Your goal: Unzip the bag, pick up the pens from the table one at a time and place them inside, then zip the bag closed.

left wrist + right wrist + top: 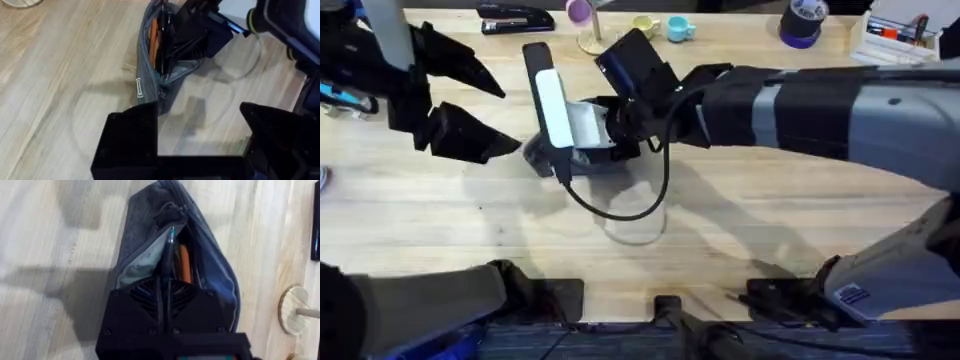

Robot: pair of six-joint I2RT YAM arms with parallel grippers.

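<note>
Now right gripper [167,287] clamps dark pen [169,255] inside unzipped bag [145,240]; left gripper [200,145] spread wide, empty.

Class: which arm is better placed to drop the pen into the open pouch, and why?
The right arm. Its end effector is shut on the pen, already poised over the open pouch. The left end effector is open beside it.

Light wood desk [740,225], cluttered far edge.

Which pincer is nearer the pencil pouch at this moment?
Right. The right pincer is at the open pouch, holding a pen inside its mouth. The left pincer is open and apart from it, over bare table.
</note>
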